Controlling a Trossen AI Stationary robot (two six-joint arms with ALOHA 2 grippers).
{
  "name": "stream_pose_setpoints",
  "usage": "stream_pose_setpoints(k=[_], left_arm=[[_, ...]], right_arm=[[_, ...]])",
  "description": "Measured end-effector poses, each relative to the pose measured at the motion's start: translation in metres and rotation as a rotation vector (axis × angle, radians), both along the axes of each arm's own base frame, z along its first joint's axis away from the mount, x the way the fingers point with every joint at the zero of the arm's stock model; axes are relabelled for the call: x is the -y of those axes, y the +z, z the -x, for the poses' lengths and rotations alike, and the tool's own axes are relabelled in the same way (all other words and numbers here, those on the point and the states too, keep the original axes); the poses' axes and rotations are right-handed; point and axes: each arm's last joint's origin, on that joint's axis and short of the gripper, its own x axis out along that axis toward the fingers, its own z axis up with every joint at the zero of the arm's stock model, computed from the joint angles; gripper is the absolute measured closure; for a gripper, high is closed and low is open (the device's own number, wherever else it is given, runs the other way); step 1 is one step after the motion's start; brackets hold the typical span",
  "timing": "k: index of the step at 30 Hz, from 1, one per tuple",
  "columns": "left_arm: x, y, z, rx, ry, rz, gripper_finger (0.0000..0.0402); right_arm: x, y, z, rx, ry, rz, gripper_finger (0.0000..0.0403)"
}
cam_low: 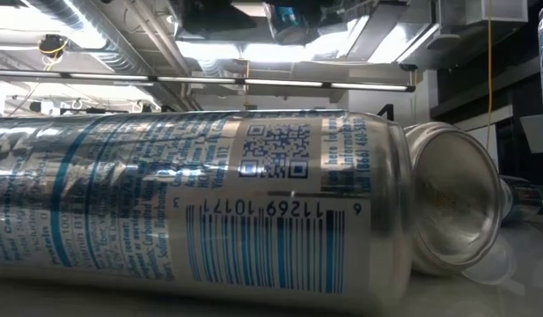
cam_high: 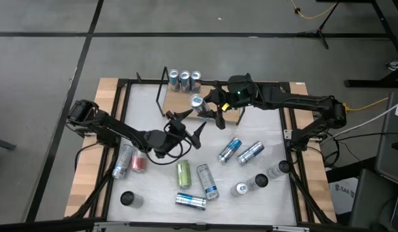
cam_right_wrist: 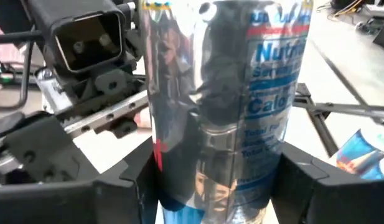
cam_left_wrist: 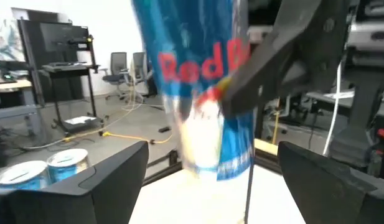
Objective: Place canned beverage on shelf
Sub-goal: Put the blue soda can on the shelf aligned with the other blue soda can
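White board over a black frame makes up your surface [cam_high: 153, 103], with grey floor all around it.

Your right pincer [cam_high: 208, 106] is clamped on a blue and silver can [cam_high: 197, 102], held upright; in the right wrist view the can [cam_right_wrist: 223, 106] fills the space between the two dark fingers [cam_right_wrist: 316, 186], which press its sides. It is in the air above the front edge of the shelf [cam_high: 179, 100], the small wooden board with thin black wire ends at the far side of the surface. Three cans [cam_high: 184, 80] stand in a row on the far part of that board.

Your left pincer [cam_high: 186, 129] has its fingers spread wide apart and grips nothing. It lies just on the near side of the held can, pointing toward it; the left wrist view shows that can [cam_left_wrist: 198, 93] ahead of the open fingers [cam_left_wrist: 98, 186], with the right arm's dark finger crossing its face.

Farther out, loose cans lie scattered on the near half of the surface: a green can [cam_high: 184, 173], a red can [cam_high: 139, 162] beside a silver can [cam_high: 123, 161], and several blue and silver ones lying on their sides. In the low view, one lying can [cam_low: 192, 202] fills the picture.
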Motion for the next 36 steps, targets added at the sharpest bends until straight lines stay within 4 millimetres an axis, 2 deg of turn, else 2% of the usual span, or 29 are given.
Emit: stream_pose_setpoints(k=[7, 14, 20, 23, 27, 36], left_arm=[[0.011, 0.027, 0.02, 0.023, 0.003, -0.021, 0.0051], [0.011, 0.063, 0.048, 0.06, -0.028, -0.062, 0.0051], [0.007, 0.086, 0.062, 0.16, -0.209, -0.118, 0.0051], [0.006, 0.088, 0.06, 0.184, -0.323, -0.161, 0.0051], [0.0, 0.083, 0.054, 0.185, -0.425, -0.135, 0.0051], [-0.013, 0.06, 0.044, 0.061, -0.483, 0.043, 0.0051]], right_arm=[[-0.002, 0.006, 0.007, -0.088, 0.04, 0.03, 0.0191], [-0.006, -0.001, 0.011, -0.161, 0.169, -0.043, 0.0185], [-0.01, -0.003, 0.014, -0.183, 0.271, -0.098, 0.0183], [-0.011, -0.005, 0.013, -0.187, 0.316, -0.127, 0.0183], [-0.012, -0.008, 0.01, -0.191, 0.346, -0.148, 0.0183], [-0.01, -0.029, -0.006, -0.272, 0.354, -0.24, 0.0182]])
